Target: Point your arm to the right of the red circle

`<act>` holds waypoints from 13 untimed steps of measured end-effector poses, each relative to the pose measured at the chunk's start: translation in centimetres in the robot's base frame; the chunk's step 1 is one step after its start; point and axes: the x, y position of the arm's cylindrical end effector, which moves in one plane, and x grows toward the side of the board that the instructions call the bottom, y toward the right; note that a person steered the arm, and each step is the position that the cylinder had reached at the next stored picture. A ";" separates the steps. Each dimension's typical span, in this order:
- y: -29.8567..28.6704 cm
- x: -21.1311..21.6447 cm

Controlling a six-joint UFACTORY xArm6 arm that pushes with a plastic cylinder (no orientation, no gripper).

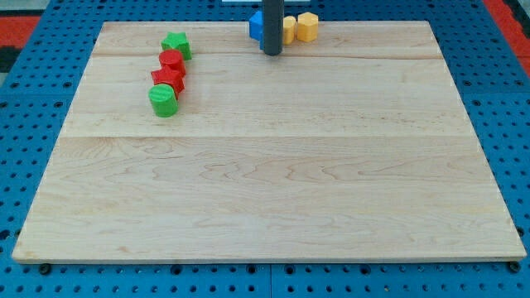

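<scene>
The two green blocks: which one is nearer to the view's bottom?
The green cylinder, at the column's lower end, below both red blocks; the green star lies at its top.

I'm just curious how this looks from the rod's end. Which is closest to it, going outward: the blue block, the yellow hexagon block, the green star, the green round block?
From my tip:
1. Blue block, right behind it at the view's top.
2. Yellow hexagon block, to its upper right.
3. Green star, off to the view's left.
4. Green round block, farthest, lower left.
</scene>
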 end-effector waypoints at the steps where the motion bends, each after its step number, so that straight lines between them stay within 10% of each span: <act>1: 0.1 2.6; 13: -7.5 3.7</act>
